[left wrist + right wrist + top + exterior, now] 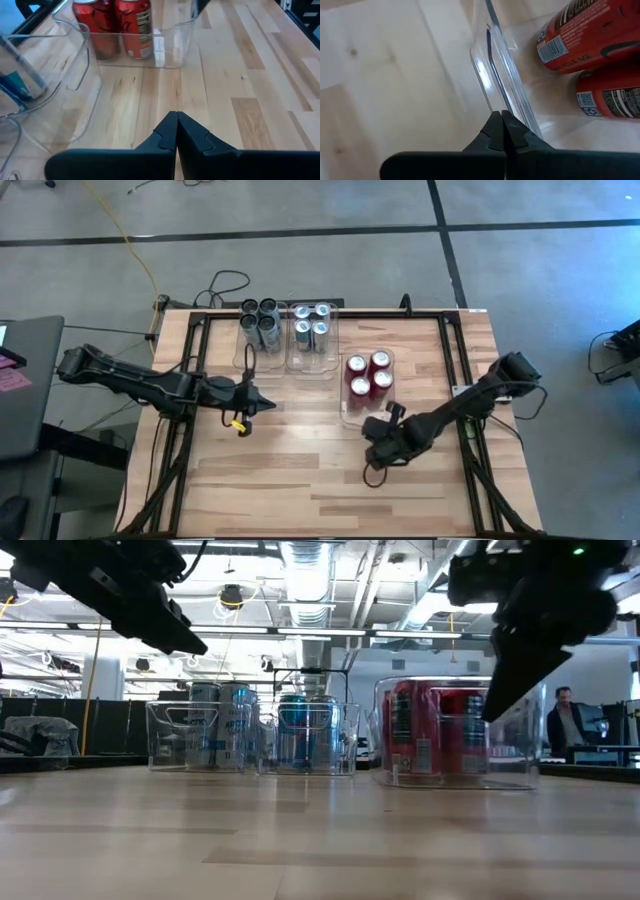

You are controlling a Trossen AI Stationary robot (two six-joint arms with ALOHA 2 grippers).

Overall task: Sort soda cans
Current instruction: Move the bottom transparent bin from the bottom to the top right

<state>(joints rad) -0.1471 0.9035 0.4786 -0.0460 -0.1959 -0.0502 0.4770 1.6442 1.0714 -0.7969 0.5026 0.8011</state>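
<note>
Red soda cans [368, 374] binned just beyond right end effector [393, 411].

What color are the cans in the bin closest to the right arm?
Red cans, with silver tops. The right wrist view shows the red best.

bright overhead ceiling lights [305, 570], glare on bin [495, 75], wrist views soft.

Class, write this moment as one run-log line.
cans: sorted by colour in three bins | table: no loose cans | left gripper: shut, empty | right gripper: shut, empty, beside red cans
</note>
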